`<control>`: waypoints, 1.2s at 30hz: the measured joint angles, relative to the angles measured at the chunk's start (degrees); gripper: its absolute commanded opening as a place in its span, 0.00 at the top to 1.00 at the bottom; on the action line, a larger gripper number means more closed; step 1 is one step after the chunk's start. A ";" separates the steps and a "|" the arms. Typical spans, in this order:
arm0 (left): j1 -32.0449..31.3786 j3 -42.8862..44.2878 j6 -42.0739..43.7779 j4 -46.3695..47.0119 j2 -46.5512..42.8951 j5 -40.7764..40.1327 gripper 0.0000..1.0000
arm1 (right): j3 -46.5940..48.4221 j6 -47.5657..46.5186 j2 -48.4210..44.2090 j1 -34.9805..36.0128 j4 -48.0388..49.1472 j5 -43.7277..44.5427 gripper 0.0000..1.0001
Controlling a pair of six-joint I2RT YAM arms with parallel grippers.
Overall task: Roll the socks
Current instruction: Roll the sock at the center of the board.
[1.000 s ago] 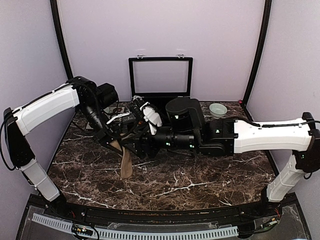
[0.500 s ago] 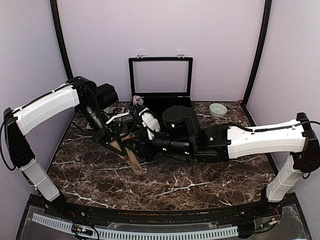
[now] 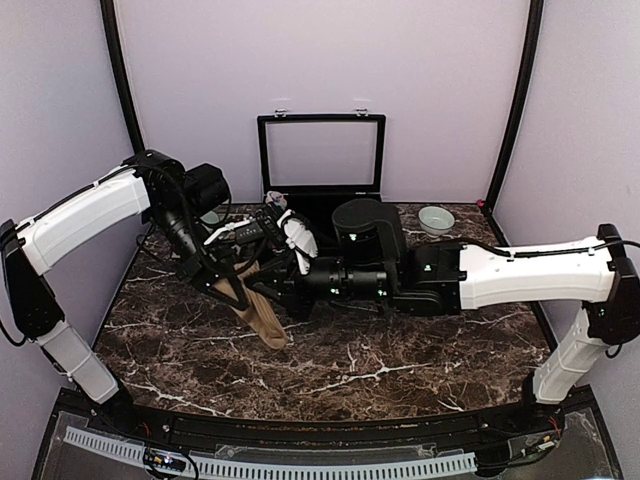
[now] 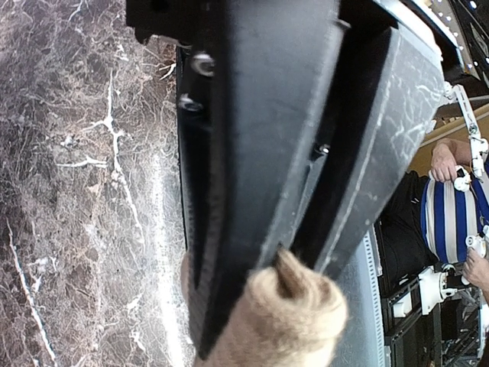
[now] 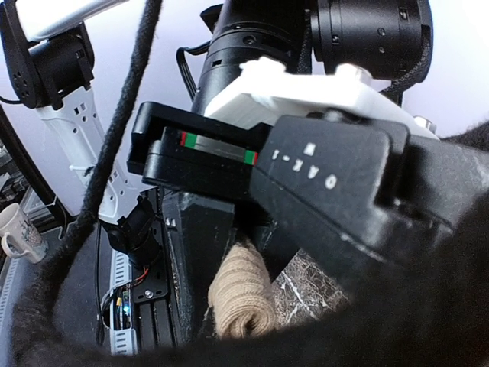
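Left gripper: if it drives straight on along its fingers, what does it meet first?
The tan sock that the left gripper pinches in its fingers comes first. Beyond it, probably the marble tabletop, though the gap is hard to judge.

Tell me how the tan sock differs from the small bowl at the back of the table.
The tan sock is soft knit fabric, long and limp; the bowl is pale green, round and rigid-looking. The sock is pinched in the left gripper and hangs down toward the table; the bowl stands alone at the back right, untouched. Both are over the same dark marble table.
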 measured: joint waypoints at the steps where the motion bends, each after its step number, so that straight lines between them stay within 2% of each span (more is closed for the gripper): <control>1: 0.00 0.00 0.09 -0.04 -0.20 0.15 0.94 | 0.22 -0.28 0.00 -0.11 -0.13 -0.57 0.58; 2: 0.00 0.00 0.26 -0.02 -0.35 0.42 0.94 | 0.52 -0.39 0.00 -0.22 -0.48 -1.07 0.47; 4: -0.07 0.00 0.52 -0.02 -0.61 1.16 0.94 | 1.03 -0.83 0.00 -0.35 -1.51 -1.55 0.41; 14: -1.16 0.00 1.51 -0.11 -2.67 3.61 0.98 | 3.87 -4.04 0.00 -1.31 -4.22 -4.28 0.43; 17: -1.40 0.00 1.49 0.09 -2.78 3.85 0.98 | 4.22 -4.52 0.02 -2.34 -4.55 -7.19 0.54; 20: -1.40 0.04 1.51 0.07 -2.78 4.37 0.98 | 5.81 -5.20 0.31 -2.60 -5.95 -9.57 0.75; 22: -1.40 0.04 1.49 0.11 -2.78 4.74 0.98 | 7.06 -4.90 0.68 -2.62 -6.67 -11.37 0.78; 26: -1.40 0.04 1.51 -0.04 -2.78 4.92 0.99 | 8.17 -4.98 1.31 -2.78 -7.50 -13.25 0.64; 30: -1.68 0.04 1.51 -0.02 -2.78 4.94 1.00 | 8.20 -4.87 1.44 -3.17 -7.48 -14.27 0.64; 34: -1.84 0.07 1.51 -0.02 -2.78 4.87 1.00 | 8.20 -4.87 1.42 -3.21 -7.45 -14.64 0.54; 36: -1.86 0.07 1.49 -0.04 -2.78 4.83 1.00 | 8.20 -4.72 1.42 -3.26 -7.37 -14.51 0.52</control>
